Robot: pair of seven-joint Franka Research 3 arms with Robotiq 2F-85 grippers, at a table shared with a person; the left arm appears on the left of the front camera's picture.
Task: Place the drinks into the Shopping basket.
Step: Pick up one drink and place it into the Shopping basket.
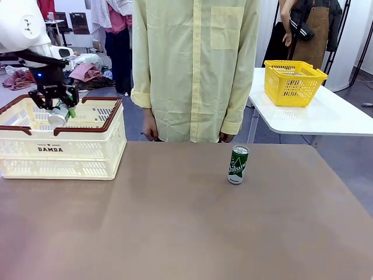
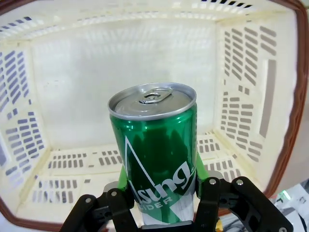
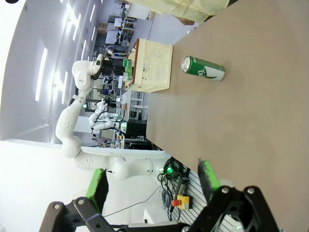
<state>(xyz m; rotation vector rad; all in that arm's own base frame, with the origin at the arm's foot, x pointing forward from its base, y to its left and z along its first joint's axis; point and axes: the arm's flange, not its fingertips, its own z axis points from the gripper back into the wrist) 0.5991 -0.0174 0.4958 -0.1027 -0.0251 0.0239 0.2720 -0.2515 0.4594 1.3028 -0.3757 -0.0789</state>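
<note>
Front view shows the left gripper (image 1: 59,108) hanging over the open top of the Shopping basket (image 1: 87,153), near that basket's middle. Its jaws pinch a green drink can (image 1: 58,116) that sits about level with the basket's dark rim. In the left wrist view the green pads (image 2: 200,169) press on both sides of this can (image 2: 154,150), silver top in view, with the basket's slotted cream floor and walls (image 2: 120,63) beyond it. A second green can (image 1: 238,165) stands upright on the brown table (image 1: 175,221), well to the right of the basket, in front of a person in a pale yellow shirt (image 1: 195,70). The right wrist view has the right gripper (image 3: 153,180) with jaws spread and nothing between them, well apart from that can (image 3: 203,68) and farther still from the basket (image 3: 152,65).
</note>
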